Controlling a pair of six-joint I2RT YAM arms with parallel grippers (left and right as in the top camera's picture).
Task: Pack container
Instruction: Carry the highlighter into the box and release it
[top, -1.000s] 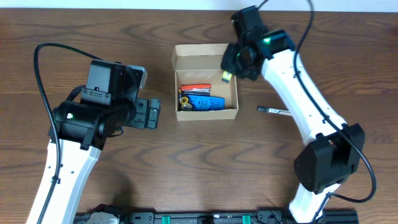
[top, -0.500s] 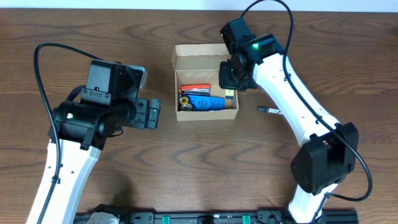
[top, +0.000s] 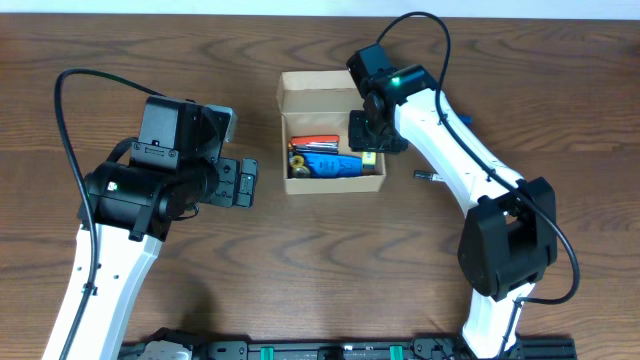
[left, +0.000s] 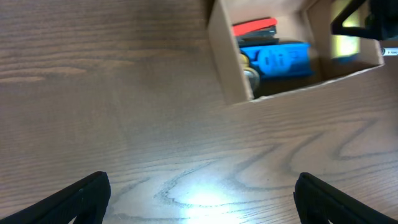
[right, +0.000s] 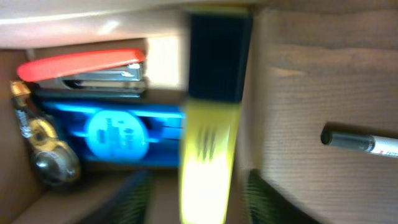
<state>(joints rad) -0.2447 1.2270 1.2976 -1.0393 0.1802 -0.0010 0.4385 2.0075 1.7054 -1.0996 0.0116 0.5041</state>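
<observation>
The tan cardboard container (top: 283, 150) stands open at the table's middle, flap lid folded back; it also shows in the left wrist view (left: 227, 68) and the right wrist view (right: 93, 15). Inside lie a red stapler (top: 315, 141), a blue tool (top: 335, 165) and a brass item (top: 296, 160). My right gripper (top: 365, 135) hovers over the box's right wall. A yellow highlighter with a black cap (right: 208, 155) sits between its blurred fingers (right: 202, 199), with gaps on both sides. My left gripper (top: 240, 182) is open and empty, left of the box.
A black marker (top: 432, 176) lies on the wood table right of the box, also in the right wrist view (right: 360, 142). The left wrist view shows bare table between the open fingers (left: 199, 199).
My right gripper has moved down and toward me with the highlighter, from the box's back right corner to over its right wall. The left arm has not moved.
</observation>
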